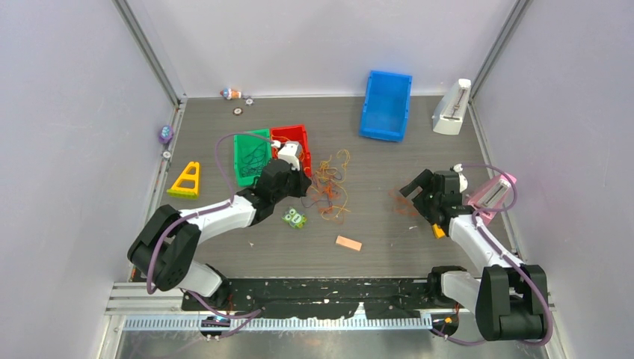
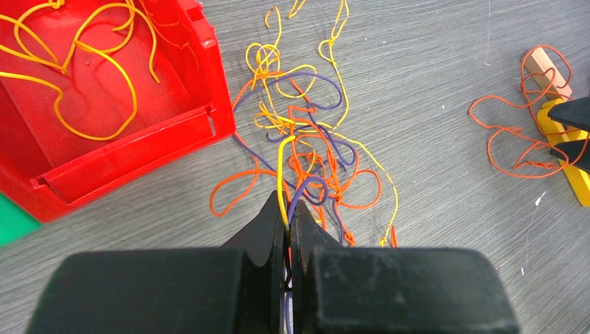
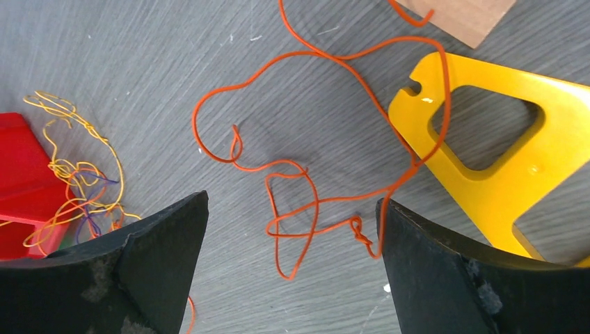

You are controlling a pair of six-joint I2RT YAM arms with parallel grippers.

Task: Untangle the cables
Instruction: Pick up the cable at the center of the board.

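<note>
The cables (image 1: pixel 329 187) lie as a tangle of orange, yellow and purple strands mid-table. In the left wrist view the tangle (image 2: pixel 306 139) spreads just ahead of my left gripper (image 2: pixel 289 202), which is shut on a yellow and a purple strand. From above, the left gripper (image 1: pixel 300 184) sits at the tangle's left edge. One orange cable (image 3: pixel 229 88) lies apart, looped on the table and over a yellow triangle (image 3: pixel 515 174). My right gripper (image 3: pixel 292 202) hovers open above it, its fingers (image 3: pixel 160 236) wide and holding nothing. The right gripper (image 1: pixel 413 191) is right of the tangle.
A red bin (image 2: pixel 209 76) holding yellow strands and a green bin (image 1: pixel 241 168) stand left of the tangle. A blue bin (image 1: pixel 386 105) and a white device (image 1: pixel 451 108) stand at the back right. A green toy (image 1: pixel 294 218), an orange block (image 1: pixel 348 243) and another yellow triangle (image 1: pixel 187 179) lie about.
</note>
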